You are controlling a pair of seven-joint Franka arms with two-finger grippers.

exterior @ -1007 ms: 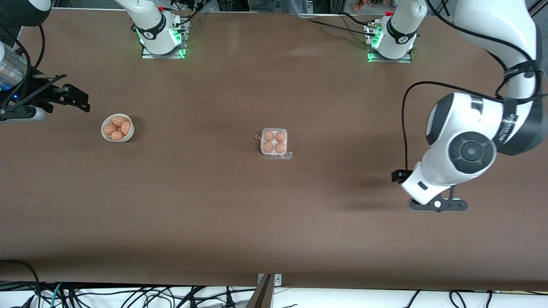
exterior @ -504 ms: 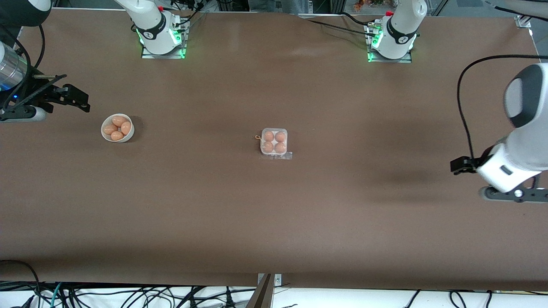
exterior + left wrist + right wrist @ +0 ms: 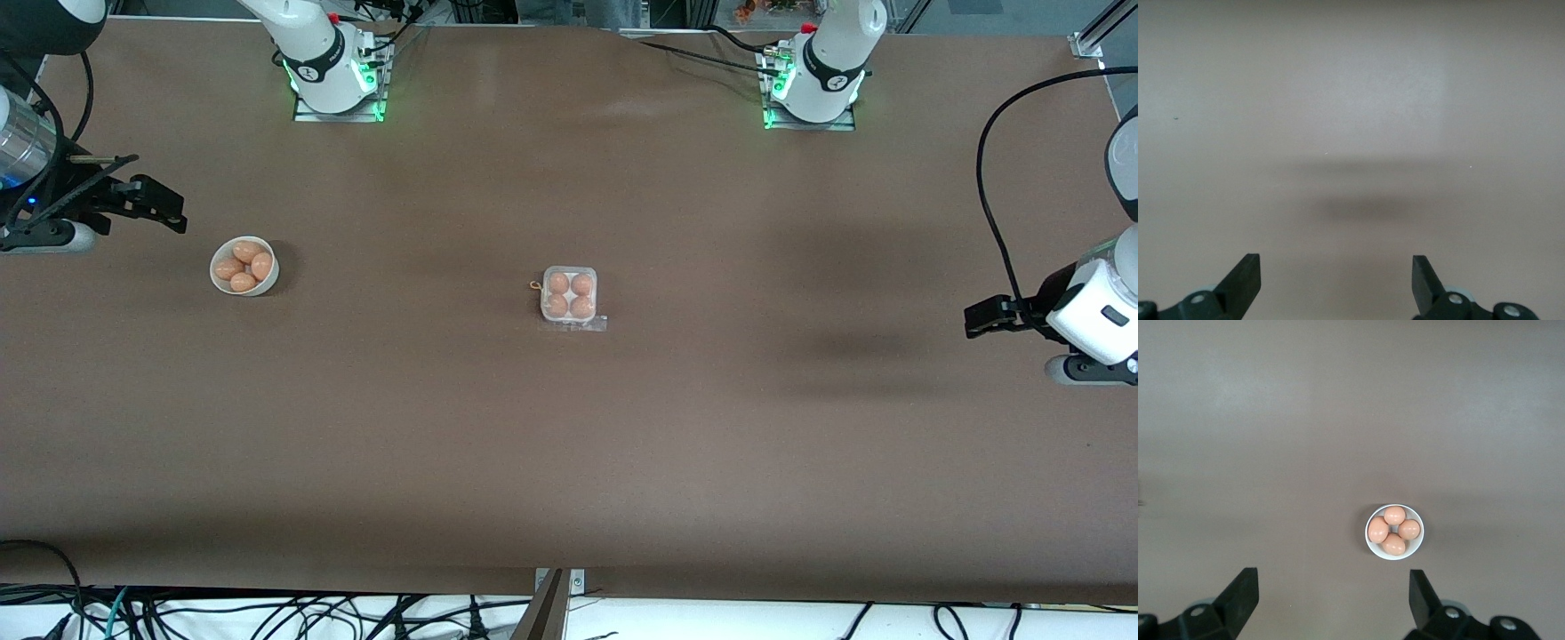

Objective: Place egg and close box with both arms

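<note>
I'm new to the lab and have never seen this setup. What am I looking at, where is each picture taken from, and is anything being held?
Two robot arms stand at a brown table. The wide picture comes from a high camera facing them; the other two come from cameras on the arms' wrists, looking down past the fingers. Mid-table sits a small box with four eggs in it. Toward the right arm's end is a white bowl with four more eggs. The right gripper hangs open near the bowl; the left gripper hangs open over bare table at its own end. Neither holds anything.
</note>
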